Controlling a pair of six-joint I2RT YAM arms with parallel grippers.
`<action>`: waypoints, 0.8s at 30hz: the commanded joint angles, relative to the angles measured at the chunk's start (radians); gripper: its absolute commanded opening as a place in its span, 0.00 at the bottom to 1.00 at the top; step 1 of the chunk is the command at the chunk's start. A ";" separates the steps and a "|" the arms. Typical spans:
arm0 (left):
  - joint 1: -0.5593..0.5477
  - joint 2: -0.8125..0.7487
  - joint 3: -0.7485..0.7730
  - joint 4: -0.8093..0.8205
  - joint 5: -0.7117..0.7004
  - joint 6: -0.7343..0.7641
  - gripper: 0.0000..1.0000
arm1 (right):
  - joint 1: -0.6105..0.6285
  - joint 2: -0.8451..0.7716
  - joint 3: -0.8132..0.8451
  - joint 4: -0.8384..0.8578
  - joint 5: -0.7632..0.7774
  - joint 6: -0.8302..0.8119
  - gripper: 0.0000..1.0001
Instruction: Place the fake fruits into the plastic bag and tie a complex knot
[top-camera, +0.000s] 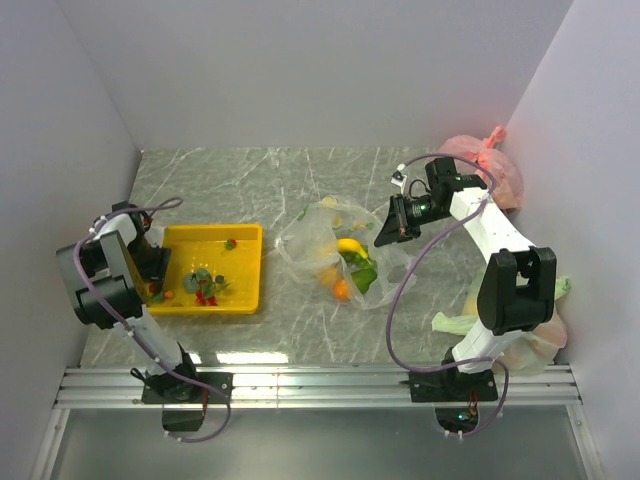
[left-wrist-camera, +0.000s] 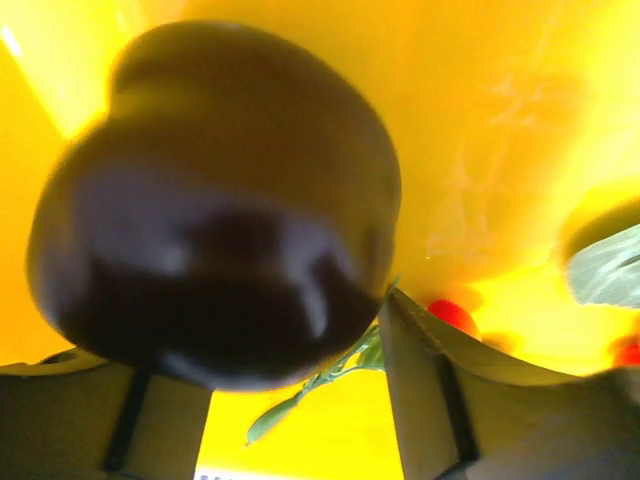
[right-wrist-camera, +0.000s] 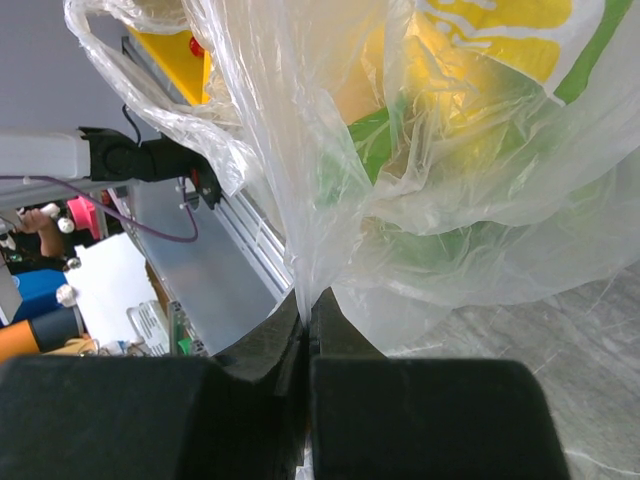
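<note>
From above: reaching into the left end of the yellow tray (top-camera: 245, 265) with the left end effector (top-camera: 157, 284), among red berries (top-camera: 205, 297) and green leaves (top-camera: 200, 280). Lifting one edge of the plastic bag (top-camera: 305, 240), in the middle of the desk (top-camera: 250, 175), with the right end effector (top-camera: 386, 233). Already bagged: a banana (top-camera: 351, 245), an orange (top-camera: 342, 290) and something green. Far right, well apart: a pink bag (top-camera: 480, 165) and pale green bags (top-camera: 455, 322), not to be mistaken for the target.

Left wrist view: filling most of the frame, blurred and very close, a dark fruit (left-wrist-camera: 215, 200) above fingers (left-wrist-camera: 480, 420) standing partly apart. Cannot tell whether gripped. Best to centre it between the pads before squeezing, then lift straight up, minding the tray wall and the leaf (left-wrist-camera: 300, 405) poking through the gap.

Right wrist view: clamped tight on a fold of bag film, with no gap between the fingers. Yellow and green showing through the plastic. Probably wise to hold the mouth high and open for the drop; likeliest obstacle, a sagging rim.
</note>
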 joint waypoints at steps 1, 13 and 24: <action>-0.026 0.020 0.055 0.013 0.051 0.004 0.63 | -0.005 -0.028 0.018 0.002 0.011 0.008 0.00; -0.043 -0.009 0.135 -0.063 0.076 -0.002 0.99 | -0.004 -0.048 0.001 0.022 0.011 0.025 0.00; -0.043 0.077 0.290 -0.122 0.295 0.017 0.99 | -0.005 -0.036 0.035 0.004 0.037 0.014 0.00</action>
